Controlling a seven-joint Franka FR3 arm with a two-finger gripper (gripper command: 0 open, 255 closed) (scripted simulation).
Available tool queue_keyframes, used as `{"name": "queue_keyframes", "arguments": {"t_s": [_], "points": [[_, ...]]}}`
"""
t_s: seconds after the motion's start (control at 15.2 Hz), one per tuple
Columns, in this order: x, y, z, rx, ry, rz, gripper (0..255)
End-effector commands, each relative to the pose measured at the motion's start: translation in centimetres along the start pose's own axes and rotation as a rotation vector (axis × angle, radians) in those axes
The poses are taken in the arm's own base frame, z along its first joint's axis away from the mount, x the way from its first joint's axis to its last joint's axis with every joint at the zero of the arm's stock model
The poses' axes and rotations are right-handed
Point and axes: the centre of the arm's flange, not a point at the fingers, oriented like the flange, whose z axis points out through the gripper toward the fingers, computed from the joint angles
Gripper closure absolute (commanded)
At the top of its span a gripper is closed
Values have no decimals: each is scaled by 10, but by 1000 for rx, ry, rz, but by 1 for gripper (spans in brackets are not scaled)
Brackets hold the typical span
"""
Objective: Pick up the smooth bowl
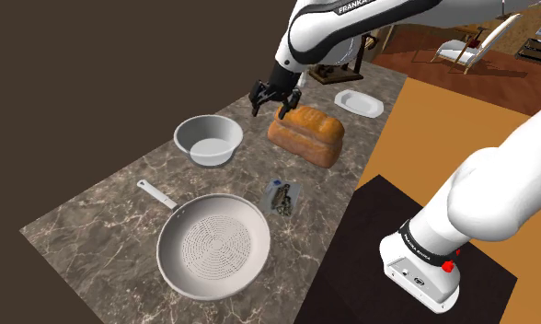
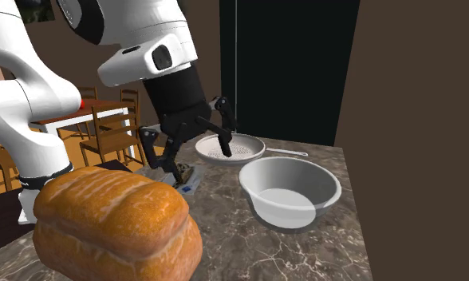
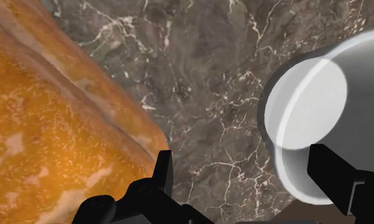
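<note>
Currently the approach is under way, as I judge it: nothing is being held yet. Going across the shoulder view from its left, the counter (image 1: 103, 207) is showing brown marbled stone with pale veins. On it a round grey pan (image 1: 213, 247) is lying, its floor dotted with rings of small holes and a thin handle sticking out. Beyond it the bowl (image 1: 207, 139) is sitting upright on the stone, apart from the pan. It is plain pale grey, smooth and round, with a thin rim, sloping wall and flat floor. To its right the gripper (image 1: 276, 101) is hovering above the counter, between the bowl and a loaf (image 1: 305, 134), its fingers spread wide around nothing. The loaf is looking crusty, golden brown and domed. Further right a small white dish (image 1: 359, 103) is resting. In the wrist view the bowl's rim is lying beside one finger, not between the pair. The next move is probably calling for a shift over the rim, one finger inside the wall and one outside, then a descent.
</note>
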Motion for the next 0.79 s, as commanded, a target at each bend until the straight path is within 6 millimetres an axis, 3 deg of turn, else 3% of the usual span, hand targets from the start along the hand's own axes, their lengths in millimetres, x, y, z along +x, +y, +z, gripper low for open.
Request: {"name": "queue_keyframes", "arguments": {"t_s": [0.0,0.4,0.73], "points": [[8,-15,18,24,-3,7,0],[35,-56,64,84,-13,24,0],[33,-49,90,84,-13,24,0]]}}
